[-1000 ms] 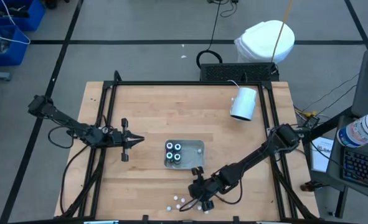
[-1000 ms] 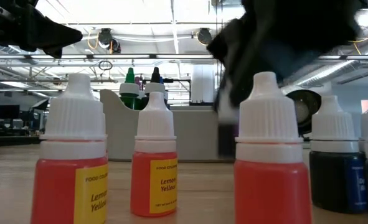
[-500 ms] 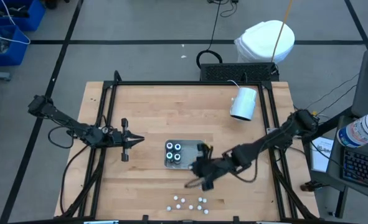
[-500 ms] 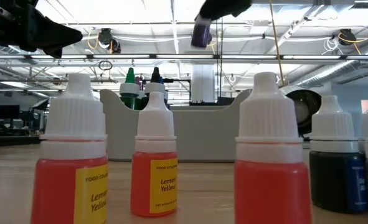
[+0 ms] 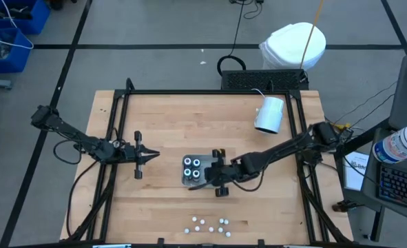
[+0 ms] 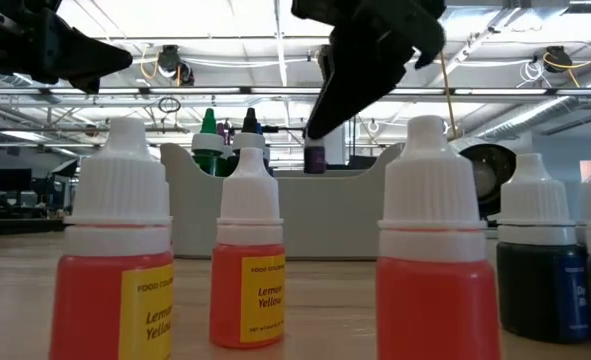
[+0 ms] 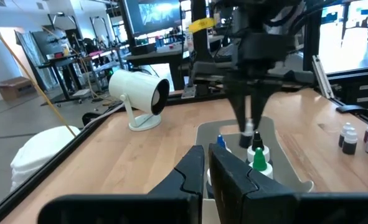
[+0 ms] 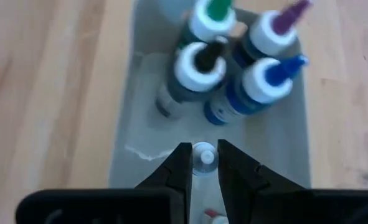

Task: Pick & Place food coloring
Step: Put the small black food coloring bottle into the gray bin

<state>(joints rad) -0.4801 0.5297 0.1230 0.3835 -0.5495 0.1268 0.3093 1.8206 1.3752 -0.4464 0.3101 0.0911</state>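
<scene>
The right end effector (image 8: 203, 163) hangs over the grey tray (image 5: 220, 162) at the centre of the high view, its fingers pinched narrow on a small food coloring bottle (image 8: 203, 155), seen cap-end on in the right wrist view. Four more bottles (image 5: 192, 169) with green, purple, black and blue tips stand bunched at the tray's left end in the high view. The carried bottle sits above the bare tray floor just beside that cluster, so the step in hand looks like the placing one: transport is about done and the set-down is not yet made. The next move calls for a straight descent onto the free floor, without knocking the standing bottles, and then a release. More bottles (image 5: 206, 224) wait along the bottom edge of the table (image 5: 169, 124). The left end effector (image 5: 151, 156) idles at centre left, fingers nearly together and empty.
</scene>
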